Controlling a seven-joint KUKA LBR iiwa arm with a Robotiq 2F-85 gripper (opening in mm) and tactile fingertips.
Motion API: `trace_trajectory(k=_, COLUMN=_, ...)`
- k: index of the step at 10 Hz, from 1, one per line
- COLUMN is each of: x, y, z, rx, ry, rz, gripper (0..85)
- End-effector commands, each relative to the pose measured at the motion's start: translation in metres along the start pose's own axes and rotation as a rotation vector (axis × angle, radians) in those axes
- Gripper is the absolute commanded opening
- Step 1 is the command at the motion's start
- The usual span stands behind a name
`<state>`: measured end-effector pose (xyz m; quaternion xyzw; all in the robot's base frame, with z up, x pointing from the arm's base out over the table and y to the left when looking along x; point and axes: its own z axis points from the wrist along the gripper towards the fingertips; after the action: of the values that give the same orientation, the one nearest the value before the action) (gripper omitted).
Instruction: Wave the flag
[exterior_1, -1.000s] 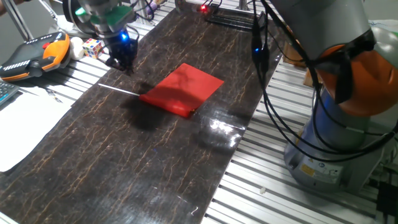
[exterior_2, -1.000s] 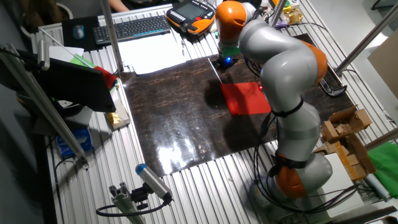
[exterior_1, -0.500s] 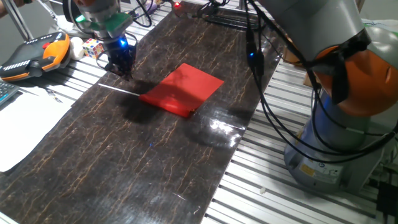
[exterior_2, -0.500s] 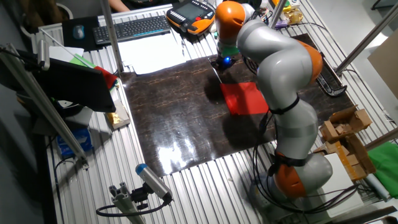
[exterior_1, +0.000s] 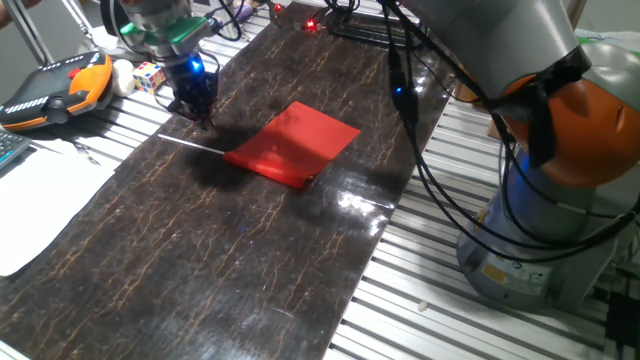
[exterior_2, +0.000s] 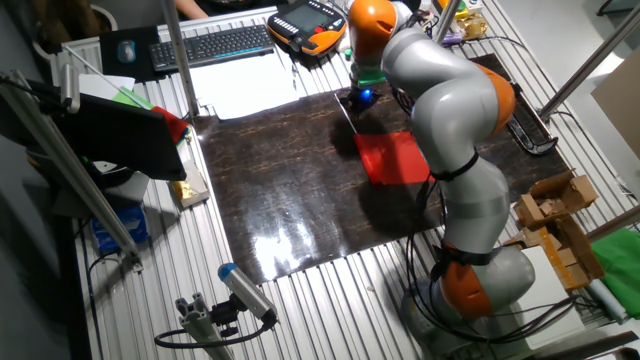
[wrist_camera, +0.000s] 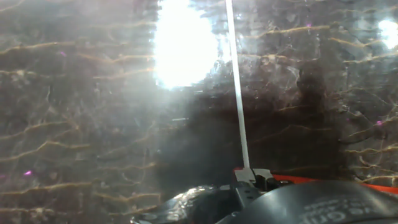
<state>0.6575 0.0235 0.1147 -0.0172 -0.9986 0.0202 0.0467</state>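
1. The flag (exterior_1: 295, 143) lies flat on the dark marbled mat (exterior_1: 200, 250); its red sheet is near the mat's middle; its thin white stick (exterior_1: 190, 143) points toward 9 o'clock.
2. The gripper (exterior_1: 198, 108) hangs just above the stick's free end; its fingers are together.
3. The flag is probably very light; the sheet looks limp, the stick slim and likely slippery.
4. Best hold, by my judgement: the bare stick, well clear of the sheet; pinch gently.
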Motion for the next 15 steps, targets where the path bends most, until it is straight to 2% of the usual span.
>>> trace_trajectory(k=1, x=-0.003, y=0.000, z=0.004, rx=0.004, ry=0.000, rz=-0.004, gripper=4.0)
trace_trajectory(k=2, x=-0.008, y=-0.001, z=0.009, rx=0.009, ry=0.000, rz=-0.003, gripper=16.3)
trace_trajectory(k=3, x=-0.012, y=0.000, z=0.015, rx=0.015, ry=0.008, rz=-0.009, gripper=23.7)
trace_trajectory(k=4, x=-0.015, y=0.000, z=0.018, rx=0.036, ry=0.007, rz=-0.028, gripper=30.7)
trace_trajectory(k=6, x=-0.020, y=-0.001, z=0.026, rx=0.045, ry=0.005, rz=-0.042, gripper=39.0)
trace_trajectory(k=10, x=-0.034, y=-0.003, z=0.049, rx=0.061, ry=-0.044, rz=-0.067, gripper=43.3)
trace_trajectory(k=15, x=-0.043, y=-0.003, z=0.069, rx=0.072, ry=-0.049, rz=-0.085, gripper=44.7)
